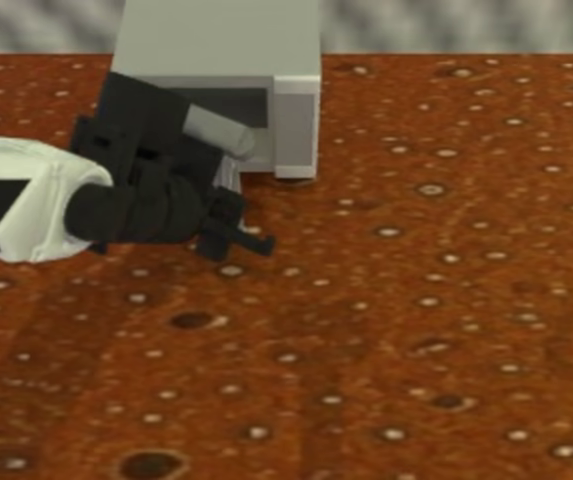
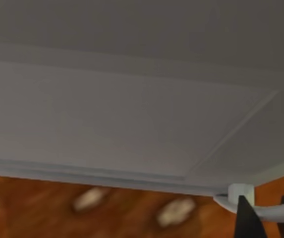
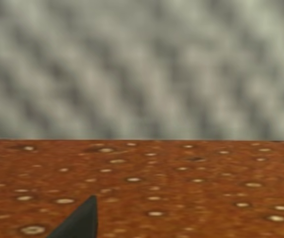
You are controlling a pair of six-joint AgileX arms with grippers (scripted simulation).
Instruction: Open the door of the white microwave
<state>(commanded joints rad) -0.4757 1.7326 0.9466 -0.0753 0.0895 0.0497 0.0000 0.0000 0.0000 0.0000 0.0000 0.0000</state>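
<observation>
The white microwave [image 1: 216,35] stands at the table's back, left of centre. Its door [image 1: 221,132] is swung partway out, and a dark strip of cavity shows behind it. My left arm lies across the front and hides most of the door. My left gripper [image 1: 241,235] is shut on the door's handle [image 2: 241,191]. In the left wrist view the door [image 2: 122,119] with its grey window fills the picture, and my left gripper [image 2: 265,214] has a dark fingertip [image 2: 246,218] on either side of the handle bar. My right gripper [image 3: 80,225] is away from the microwave, low over the table.
The grey control panel [image 1: 296,125] sits on the microwave's right front. The brown speckled table [image 1: 416,320] stretches forward and to the right. A grey textured wall [image 3: 142,69] runs behind it.
</observation>
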